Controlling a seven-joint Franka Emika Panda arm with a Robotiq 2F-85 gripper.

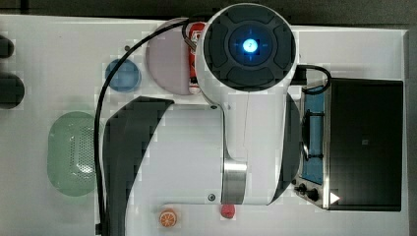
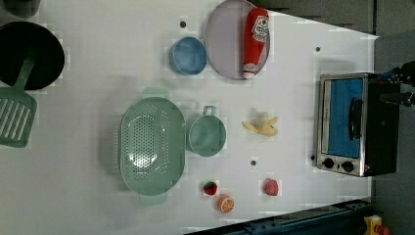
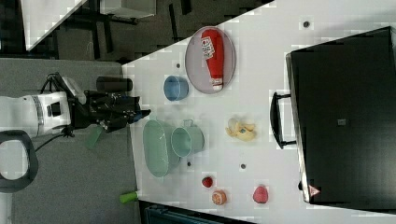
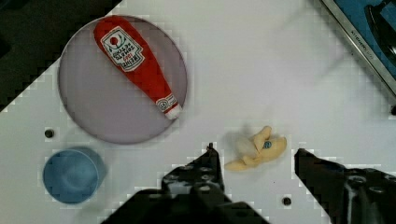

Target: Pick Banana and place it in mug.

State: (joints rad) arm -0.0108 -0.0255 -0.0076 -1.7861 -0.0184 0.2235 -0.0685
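Observation:
The pale-yellow banana [image 2: 262,126] lies on the white table between the mug and the toaster oven; I also see the banana [image 3: 241,129] in the right view. The teal-green mug [image 2: 206,135] stands upright beside the colander, and the mug [image 3: 187,140] looks empty. My gripper [image 4: 254,163] is open. In the wrist view the banana [image 4: 257,151] lies on the table beyond the gap between the two dark fingers [image 4: 208,170], untouched. In the right view the gripper [image 3: 142,114] hangs well off the table surface, holding nothing.
A pale-green colander [image 2: 152,144] sits against the mug. A blue cup [image 2: 188,55] and a plate [image 2: 222,44] with a ketchup bottle [image 2: 255,39] lie further off. A toaster oven [image 2: 352,125] stands past the banana. A strawberry [image 2: 210,188], an orange slice [image 2: 225,203] and a red fruit [image 2: 271,187] lie near the edge.

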